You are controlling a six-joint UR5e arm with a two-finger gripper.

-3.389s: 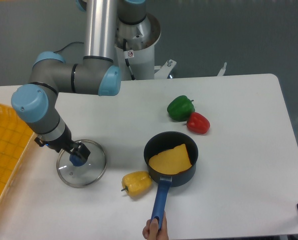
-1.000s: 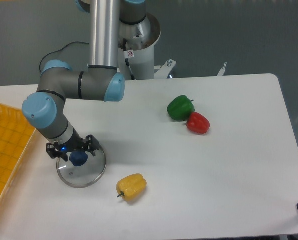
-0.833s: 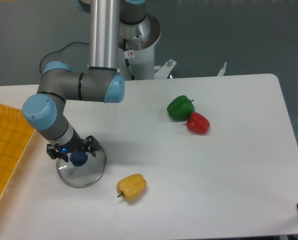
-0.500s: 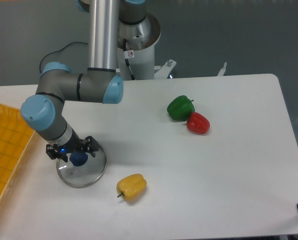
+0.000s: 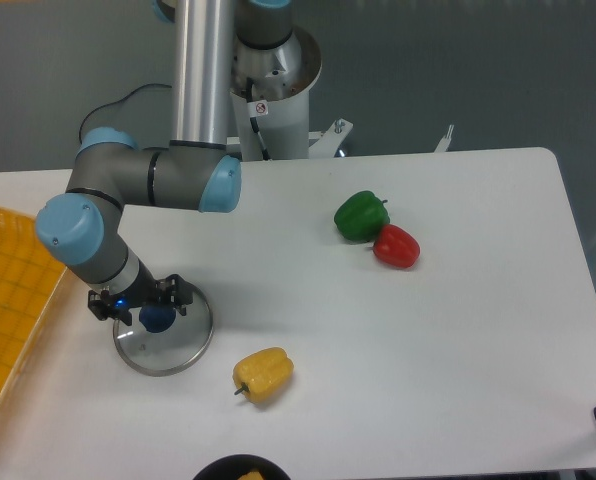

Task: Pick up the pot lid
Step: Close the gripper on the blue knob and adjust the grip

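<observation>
Orange-yellow lattice-sided basket (image 5: 0, 228) at left edge of white desk (image 5: 478, 350). Grey end effector (image 5: 152, 310) beside it, over the lid, fingers apart; contact with the knob cannot be told. Clear glass pot lid (image 5: 166, 348), metal-rimmed, flat on the desk towards the left edge, blue knob (image 5: 157, 318) uppermost. Lid not lifted.

Risks, left to right: a leftward swing could bring the end effector's housing against the basket. Knob appears nearer the right finger; closing off-centre could drag the lid or pinch only the knob's edge. A shallow grip may slip on lifting; a low rightward carry could knock the yellow bell pepper (image 5: 262, 374).

Room: tightest on the basket side. Black pot (image 5: 218, 468) at the near edge, cut off by the view, orange-yellow item inside. Green pepper (image 5: 362, 217) and red pepper (image 5: 396, 247) well apart from the lid, farther right. Straight up looks the safest way out.
</observation>
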